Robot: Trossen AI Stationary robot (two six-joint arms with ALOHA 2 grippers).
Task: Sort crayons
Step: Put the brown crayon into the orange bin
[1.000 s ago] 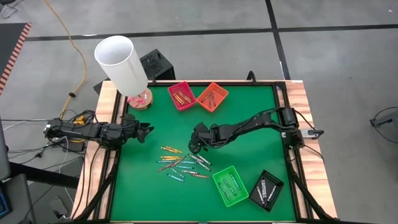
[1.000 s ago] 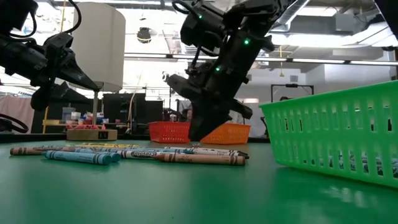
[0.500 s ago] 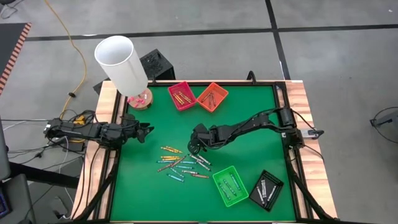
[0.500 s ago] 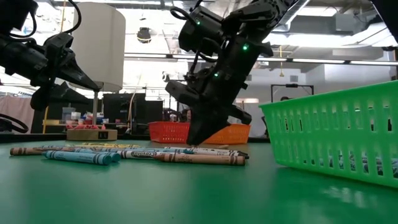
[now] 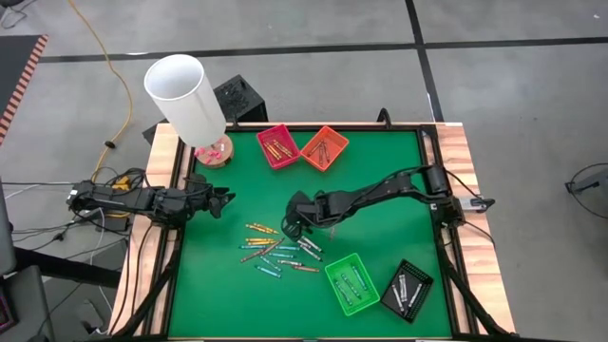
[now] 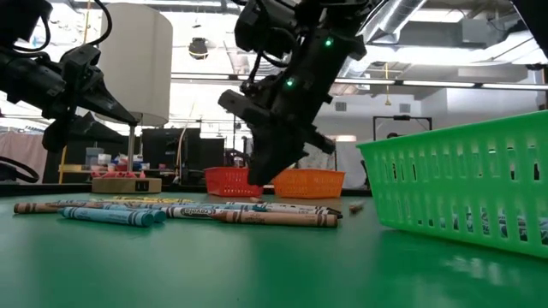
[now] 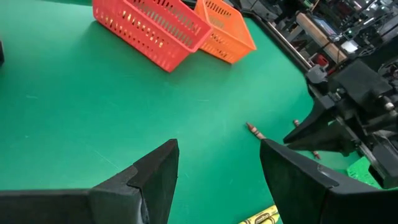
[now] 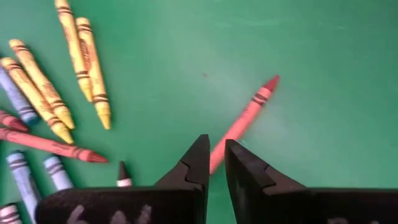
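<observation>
Movement first: the right gripper (image 5: 291, 226) has slid left along the mat toward the crayons (image 5: 277, 252) since a second ago. Its fingers sit almost together with just a slim gap, nothing between them, right over a lone red crayon (image 8: 244, 121) lying apart from the pile, so my guess is that's the next pick. Left gripper (image 5: 224, 200) waits at the left edge, about half open. Whether the tips touch the red crayon is hidden from above.

Green table (image 5: 380, 171) with scattered crayons (image 5: 277, 249), four small trays (image 5: 277, 145).
</observation>
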